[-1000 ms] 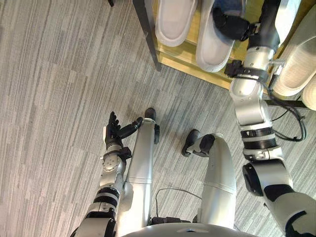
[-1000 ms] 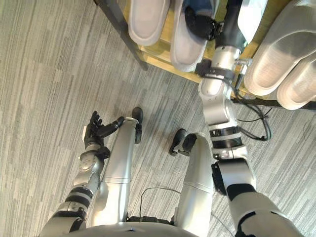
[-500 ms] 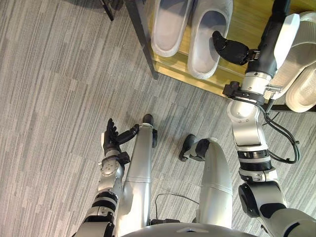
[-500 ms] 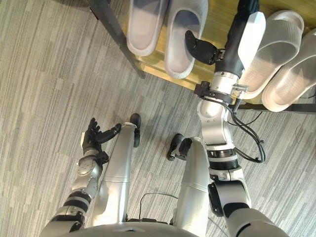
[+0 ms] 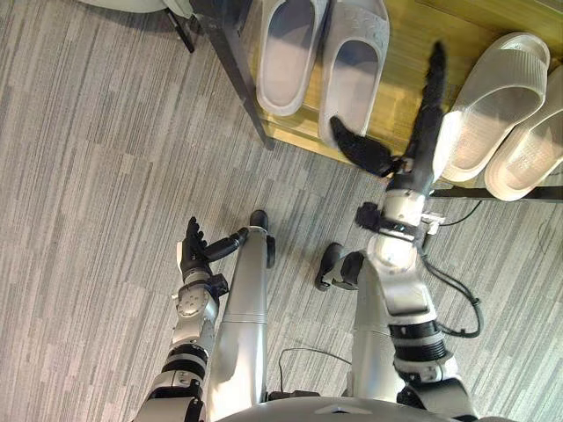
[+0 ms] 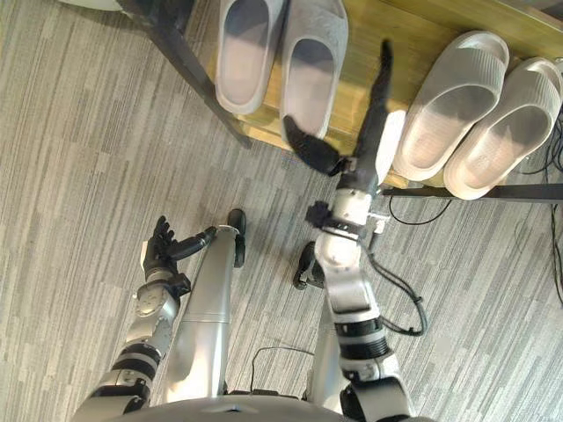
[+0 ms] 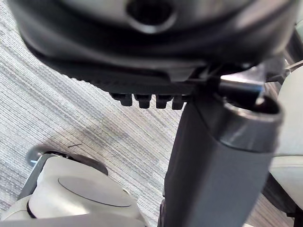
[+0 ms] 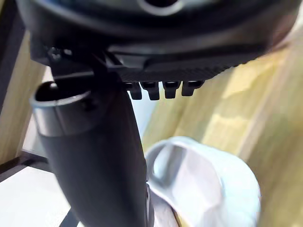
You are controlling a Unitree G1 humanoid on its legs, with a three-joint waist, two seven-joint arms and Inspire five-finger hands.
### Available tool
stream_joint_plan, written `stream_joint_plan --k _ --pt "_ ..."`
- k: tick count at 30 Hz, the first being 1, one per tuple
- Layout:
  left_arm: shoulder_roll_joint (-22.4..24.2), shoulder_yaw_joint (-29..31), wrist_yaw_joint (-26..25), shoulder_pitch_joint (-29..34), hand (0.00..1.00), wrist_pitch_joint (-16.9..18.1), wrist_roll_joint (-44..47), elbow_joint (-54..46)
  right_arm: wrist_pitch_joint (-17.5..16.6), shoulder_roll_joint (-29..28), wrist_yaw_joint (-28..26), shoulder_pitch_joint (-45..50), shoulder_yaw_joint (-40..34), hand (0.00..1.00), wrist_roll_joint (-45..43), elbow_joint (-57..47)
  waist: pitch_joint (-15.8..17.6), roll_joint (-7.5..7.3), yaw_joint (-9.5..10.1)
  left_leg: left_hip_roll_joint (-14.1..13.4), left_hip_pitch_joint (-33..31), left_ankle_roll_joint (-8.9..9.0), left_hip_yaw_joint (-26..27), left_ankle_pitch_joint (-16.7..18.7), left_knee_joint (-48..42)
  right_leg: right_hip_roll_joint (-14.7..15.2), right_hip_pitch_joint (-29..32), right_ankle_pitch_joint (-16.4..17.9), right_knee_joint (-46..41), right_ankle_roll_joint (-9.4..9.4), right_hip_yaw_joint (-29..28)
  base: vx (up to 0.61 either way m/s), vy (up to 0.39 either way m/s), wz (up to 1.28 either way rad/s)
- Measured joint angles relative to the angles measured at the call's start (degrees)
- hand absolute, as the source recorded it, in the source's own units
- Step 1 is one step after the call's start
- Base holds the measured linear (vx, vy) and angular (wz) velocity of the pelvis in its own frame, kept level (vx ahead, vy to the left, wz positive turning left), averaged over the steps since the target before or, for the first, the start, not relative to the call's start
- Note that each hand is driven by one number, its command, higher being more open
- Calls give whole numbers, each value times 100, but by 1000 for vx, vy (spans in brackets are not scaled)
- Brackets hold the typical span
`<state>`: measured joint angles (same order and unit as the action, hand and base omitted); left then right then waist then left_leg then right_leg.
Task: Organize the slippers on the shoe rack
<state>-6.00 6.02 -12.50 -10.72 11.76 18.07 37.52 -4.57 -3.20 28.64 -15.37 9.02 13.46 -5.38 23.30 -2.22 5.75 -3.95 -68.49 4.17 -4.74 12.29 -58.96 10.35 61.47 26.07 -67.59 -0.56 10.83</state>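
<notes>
The grey slippers (image 5: 354, 66) lay side by side on the wooden shelf of the shoe rack (image 5: 413, 35), and the paler pair (image 5: 488, 105) lay further right on the same shelf, all four heels near its front edge. The right hand (image 5: 424, 114) was empty, its fingers straight over the bare gap between the pairs and its thumb spread toward the nearer grey heel. The likely fault was a sideways sweep: the thumb could catch that heel, or the fingers could catch the nearer pale slipper, turning it askew or tipping it onto the floor (image 5: 106, 176). The left hand (image 5: 193, 251) hung released, low over the floor.
</notes>
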Motion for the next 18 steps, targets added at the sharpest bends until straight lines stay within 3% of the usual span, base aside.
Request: stream_joint_plan --k 3,18 --pt "39 11 -6 -31 100 -3 -18 -4 -296 -112 -284 118 3 100 -755 203 -2 -4 5 -20 125 23 34 -20 121 -21 -88 -48 102 -2 -20 7 9 -3" --pt "303 185 -4 -244 100 -8 -79 105 -1000 -114 -730 -173 -71 100 -2840 587 -7 -16 -12 -47 263 46 48 -49 290 -48 -212 -84 259 3 -5 0 1 0"
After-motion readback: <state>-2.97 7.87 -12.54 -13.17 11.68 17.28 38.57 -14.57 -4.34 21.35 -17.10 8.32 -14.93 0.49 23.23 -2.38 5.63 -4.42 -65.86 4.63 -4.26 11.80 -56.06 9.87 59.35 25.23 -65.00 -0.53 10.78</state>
